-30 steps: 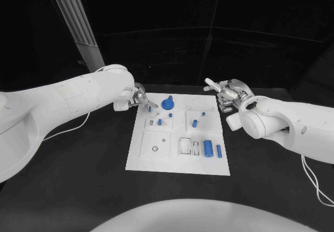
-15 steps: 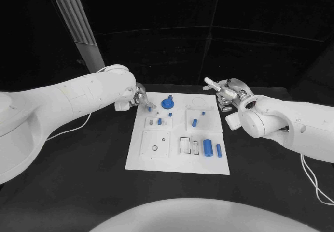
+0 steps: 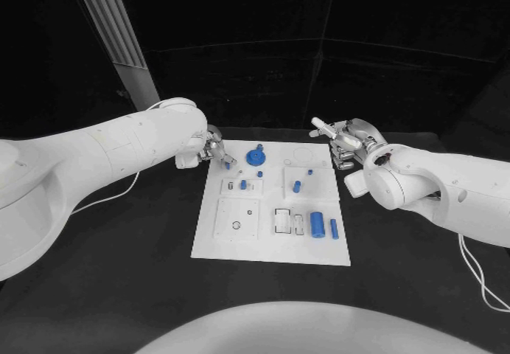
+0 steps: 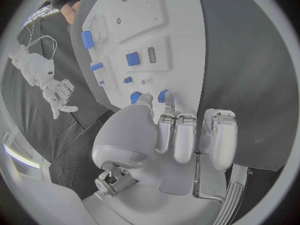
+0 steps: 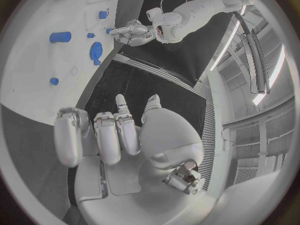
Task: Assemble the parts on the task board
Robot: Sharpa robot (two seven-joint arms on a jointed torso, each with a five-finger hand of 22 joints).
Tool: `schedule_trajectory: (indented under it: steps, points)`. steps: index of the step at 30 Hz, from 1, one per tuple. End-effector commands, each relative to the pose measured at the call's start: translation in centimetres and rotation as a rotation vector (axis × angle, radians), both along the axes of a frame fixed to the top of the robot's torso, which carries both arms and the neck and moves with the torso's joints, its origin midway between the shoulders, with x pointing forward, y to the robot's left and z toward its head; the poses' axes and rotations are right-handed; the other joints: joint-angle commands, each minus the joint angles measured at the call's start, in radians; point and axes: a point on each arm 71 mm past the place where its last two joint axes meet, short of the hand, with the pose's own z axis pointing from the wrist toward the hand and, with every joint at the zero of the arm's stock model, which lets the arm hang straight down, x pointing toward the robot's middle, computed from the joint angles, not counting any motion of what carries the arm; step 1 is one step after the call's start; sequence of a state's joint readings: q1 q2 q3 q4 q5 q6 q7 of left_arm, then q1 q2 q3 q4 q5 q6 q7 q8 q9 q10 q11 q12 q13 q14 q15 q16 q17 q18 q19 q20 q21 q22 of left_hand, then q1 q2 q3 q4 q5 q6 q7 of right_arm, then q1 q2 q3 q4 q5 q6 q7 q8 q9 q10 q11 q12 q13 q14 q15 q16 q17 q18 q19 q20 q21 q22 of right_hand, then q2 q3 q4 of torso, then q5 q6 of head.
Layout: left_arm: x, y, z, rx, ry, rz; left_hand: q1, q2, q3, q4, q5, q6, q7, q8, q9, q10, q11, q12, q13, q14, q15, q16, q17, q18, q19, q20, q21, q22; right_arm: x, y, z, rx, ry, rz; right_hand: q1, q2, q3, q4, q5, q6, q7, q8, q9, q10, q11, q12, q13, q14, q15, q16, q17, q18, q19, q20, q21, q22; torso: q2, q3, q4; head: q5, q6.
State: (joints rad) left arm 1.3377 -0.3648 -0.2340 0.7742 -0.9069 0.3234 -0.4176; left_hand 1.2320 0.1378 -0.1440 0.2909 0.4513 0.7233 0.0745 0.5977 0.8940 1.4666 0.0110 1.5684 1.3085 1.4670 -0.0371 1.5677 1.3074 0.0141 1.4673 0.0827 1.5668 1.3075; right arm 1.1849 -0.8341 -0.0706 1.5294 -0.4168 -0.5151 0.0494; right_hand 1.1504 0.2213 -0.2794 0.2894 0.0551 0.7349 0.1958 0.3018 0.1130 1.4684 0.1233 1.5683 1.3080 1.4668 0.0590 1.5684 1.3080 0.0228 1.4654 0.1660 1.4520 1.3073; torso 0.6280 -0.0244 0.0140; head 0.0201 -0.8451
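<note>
The white task board (image 3: 271, 247) lies mid-table with several blue parts on it: a gear (image 3: 255, 157) at the far end, a thick cylinder (image 3: 317, 222) and a slim pin (image 3: 334, 230) near the right edge. My left hand (image 3: 211, 153) is at the board's far left corner, thumb and one finger reaching down around a small blue peg (image 3: 228, 166), which stands on the board (image 4: 181, 45). The peg (image 4: 162, 95) sits at that fingertip, and the other fingers are curled in. My right hand (image 3: 346, 140) hovers past the far right corner, fingers apart (image 4: 57, 92), holding nothing.
A grey ribbed post (image 3: 122, 44) stands at the back left. A thin cable (image 3: 106, 195) trails on the black table under my left arm, and another (image 3: 478, 273) runs below my right arm.
Almost nothing. My right hand has edged a little farther back. My left hand stays at the peg.
</note>
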Motion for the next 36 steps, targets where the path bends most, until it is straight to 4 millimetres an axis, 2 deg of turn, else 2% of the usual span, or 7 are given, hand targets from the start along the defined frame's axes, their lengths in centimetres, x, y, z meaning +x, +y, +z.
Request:
schedule_trajectory:
  steps: [1,13,23,29,36]
  points:
    - [0.08,-0.09,0.11,0.002,-0.008,-0.001,0.008,0.000,0.004,0.000,0.006,-0.002,-0.002,-0.005,-0.001,0.104,0.000,0.002,0.262,0.104,0.001,0.003,0.263,-0.014,0.103,0.002,0.004,0.263,0.00,0.14,0.12,0.001,-0.002,0.009,0.001,0.006,-0.007,-0.001,-0.004,-0.007,0.008,0.007,0.001,0.102,0.005,0.003,0.263,0.104,0.005,0.002,0.263,0.010,0.019,0.006,0.004,0.219,0.000,-0.0001,0.0004,-0.001,-0.001]
    - [0.10,-0.16,0.03,0.008,-0.008,0.007,0.022,0.007,0.015,0.001,0.014,-0.002,-0.003,-0.006,-0.003,0.104,0.000,0.002,0.262,0.104,0.001,0.003,0.263,-0.014,0.103,0.001,0.004,0.263,-0.02,0.15,0.10,-0.001,0.001,0.008,0.001,0.006,-0.007,-0.001,-0.004,-0.007,0.008,0.007,0.001,0.102,0.005,0.003,0.263,0.104,0.005,0.002,0.263,0.010,0.019,0.006,0.004,0.219,0.000,0.0005,0.0005,0.000,-0.003]
    - [0.07,-0.06,-0.02,0.017,0.001,0.009,0.060,0.018,0.047,0.000,0.016,0.002,-0.006,-0.006,-0.006,0.104,-0.002,0.002,0.262,0.104,-0.003,0.003,0.263,-0.014,0.103,-0.001,0.004,0.263,-0.02,0.20,0.10,0.000,0.001,0.009,0.001,0.006,-0.007,-0.001,-0.004,-0.007,0.008,0.007,0.001,0.102,0.005,0.003,0.263,0.104,0.005,0.002,0.263,0.010,0.019,0.006,0.004,0.219,0.000,-0.0008,-0.0008,-0.002,-0.004]
    - [0.05,-0.16,-0.04,0.018,0.004,0.007,0.117,0.018,0.115,0.000,0.027,0.000,-0.008,-0.007,-0.007,0.104,-0.005,0.002,0.262,0.104,-0.008,0.003,0.263,-0.014,0.103,-0.005,0.004,0.263,0.00,0.21,0.09,-0.001,0.001,0.008,0.003,0.008,-0.008,-0.001,-0.004,-0.008,0.008,0.009,0.001,0.102,0.005,0.003,0.263,0.104,0.005,0.002,0.263,0.010,0.019,0.006,0.003,0.219,-0.001,0.0002,0.0001,-0.002,-0.003]
    - [0.01,-0.16,-0.08,0.020,0.010,0.004,0.121,0.015,0.141,0.001,0.029,0.001,-0.007,-0.006,-0.007,0.104,-0.004,0.002,0.262,0.104,-0.008,0.003,0.263,-0.014,0.103,-0.006,0.004,0.263,-0.01,0.22,0.09,-0.001,0.001,0.008,0.003,0.008,-0.008,-0.001,-0.004,-0.008,0.008,0.009,0.001,0.102,0.005,0.003,0.263,0.104,0.005,0.002,0.263,0.010,0.019,0.006,0.003,0.219,-0.001,0.0003,0.0004,-0.002,-0.003]
